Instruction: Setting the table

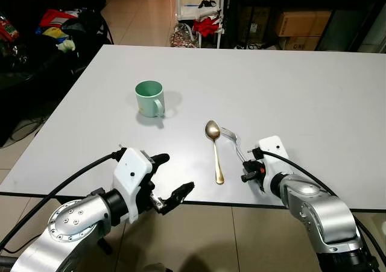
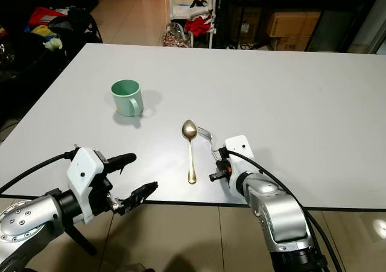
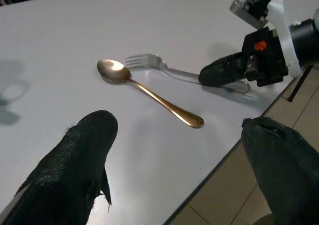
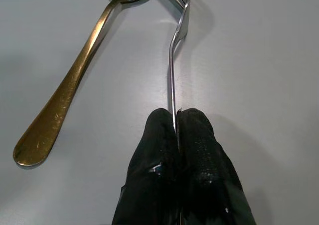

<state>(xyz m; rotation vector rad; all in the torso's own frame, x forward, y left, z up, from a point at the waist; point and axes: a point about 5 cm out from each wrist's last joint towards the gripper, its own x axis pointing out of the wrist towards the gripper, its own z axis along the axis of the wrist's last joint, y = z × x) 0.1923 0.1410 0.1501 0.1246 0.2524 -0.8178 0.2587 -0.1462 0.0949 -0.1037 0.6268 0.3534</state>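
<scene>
Even bright overhead light, table point(image 1: 301, 91) near white. Soft shadow beside mug point(image 1: 149, 98), glare on spoon point(image 1: 213, 144) bowl. Wrist views blur the near fingers (background room dim).

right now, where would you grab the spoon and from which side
Grip the spoon partway down its handle, fingers either side of the thin stem, coming from above. It lies flat on the table with its bowl pointing away. The open left gripper, hovering at the near edge, looks the better choice: the right gripper is shut on the fork.
</scene>
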